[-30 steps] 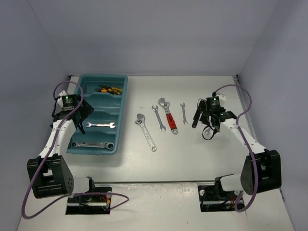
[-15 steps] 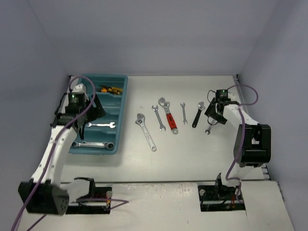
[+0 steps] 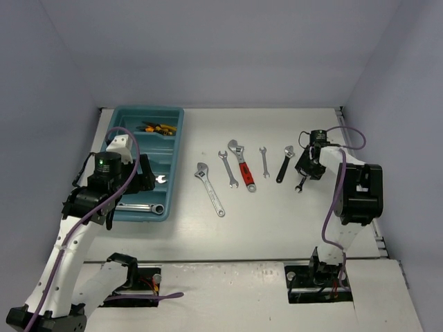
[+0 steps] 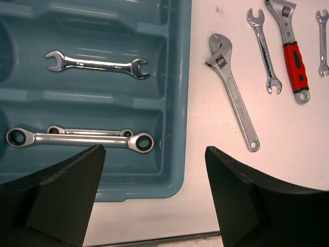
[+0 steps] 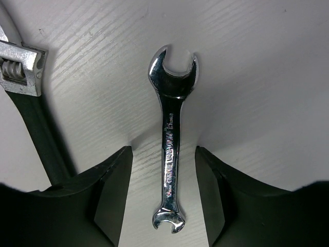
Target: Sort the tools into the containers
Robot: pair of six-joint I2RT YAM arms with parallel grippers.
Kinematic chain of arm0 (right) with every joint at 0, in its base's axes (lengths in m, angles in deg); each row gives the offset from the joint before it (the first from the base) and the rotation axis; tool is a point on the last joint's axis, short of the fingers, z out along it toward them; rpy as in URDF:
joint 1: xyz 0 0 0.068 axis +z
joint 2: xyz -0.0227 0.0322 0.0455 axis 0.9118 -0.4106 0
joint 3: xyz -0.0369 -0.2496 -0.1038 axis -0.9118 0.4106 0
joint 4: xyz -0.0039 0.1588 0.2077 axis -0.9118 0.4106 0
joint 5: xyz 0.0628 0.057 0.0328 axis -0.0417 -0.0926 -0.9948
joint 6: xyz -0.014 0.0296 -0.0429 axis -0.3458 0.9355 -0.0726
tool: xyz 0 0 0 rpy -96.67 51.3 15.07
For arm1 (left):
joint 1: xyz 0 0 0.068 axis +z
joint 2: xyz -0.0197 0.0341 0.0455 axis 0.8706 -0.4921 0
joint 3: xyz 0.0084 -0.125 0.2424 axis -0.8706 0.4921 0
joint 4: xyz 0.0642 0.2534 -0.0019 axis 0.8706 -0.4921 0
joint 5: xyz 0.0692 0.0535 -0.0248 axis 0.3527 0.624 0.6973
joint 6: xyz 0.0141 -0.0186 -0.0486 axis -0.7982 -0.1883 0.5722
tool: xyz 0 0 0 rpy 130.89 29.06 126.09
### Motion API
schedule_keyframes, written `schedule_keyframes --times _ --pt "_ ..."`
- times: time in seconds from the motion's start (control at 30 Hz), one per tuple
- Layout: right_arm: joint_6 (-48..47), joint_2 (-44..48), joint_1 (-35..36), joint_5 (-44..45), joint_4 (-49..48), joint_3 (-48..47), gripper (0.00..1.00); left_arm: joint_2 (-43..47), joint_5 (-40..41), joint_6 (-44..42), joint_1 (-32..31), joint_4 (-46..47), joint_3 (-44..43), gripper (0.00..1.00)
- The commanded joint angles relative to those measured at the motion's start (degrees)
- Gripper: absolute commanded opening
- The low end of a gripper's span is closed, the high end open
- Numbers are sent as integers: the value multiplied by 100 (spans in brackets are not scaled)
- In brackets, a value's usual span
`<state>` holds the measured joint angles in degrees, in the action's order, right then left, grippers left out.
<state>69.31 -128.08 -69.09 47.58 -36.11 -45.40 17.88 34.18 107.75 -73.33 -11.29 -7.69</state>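
Teal tray (image 3: 127, 123) sits along the desk's (image 3: 277, 221) left edge up by the far corner, with a few wrenches (image 4: 96, 64) in its compartments. Left gripper (image 4: 154, 154) hangs over its near end, jaws wide apart, holding nothing. Loose wrenches (image 3: 244, 168) lie mid-desk. Near the right edge, right gripper (image 5: 163, 154) straddles a small wrench (image 5: 171, 128), jaws apart, not clamped on it.

A white table (image 3: 277, 228) forms the floor of a plain enclosure, shut in by a pale lavender back wall (image 3: 221, 55), a matching left wall (image 3: 34, 104) and right wall (image 3: 408, 104). Close up, the table shows a fine streaked grain; a seam (image 3: 228, 262) crosses its near end.
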Motion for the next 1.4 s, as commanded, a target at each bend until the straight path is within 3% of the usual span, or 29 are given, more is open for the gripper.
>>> schedule_keyframes --times 0.0,0.33,0.57,0.73,0.93,1.37 --pt "-2 -185 1 119 304 35 44 -11 118 -210 -46 18 -252 76" --pt "-209 -605 34 385 988 -84 34 -27 81 -164 -113 18 -446 76" --pt "-310 -935 61 126 1178 -128 0 85 -28 -148 -192 3 -419 76" --pt "-455 -773 310 228 1167 -70 0 -11 -305 -6 -342 24 -494 76" --pt "-862 -138 1274 545 1120 -216 0 -312 -640 556 -563 174 -677 76" --pt "-1947 1664 3087 -262 458 16 0 -969 -1102 1709 -1164 1969 -212 76"
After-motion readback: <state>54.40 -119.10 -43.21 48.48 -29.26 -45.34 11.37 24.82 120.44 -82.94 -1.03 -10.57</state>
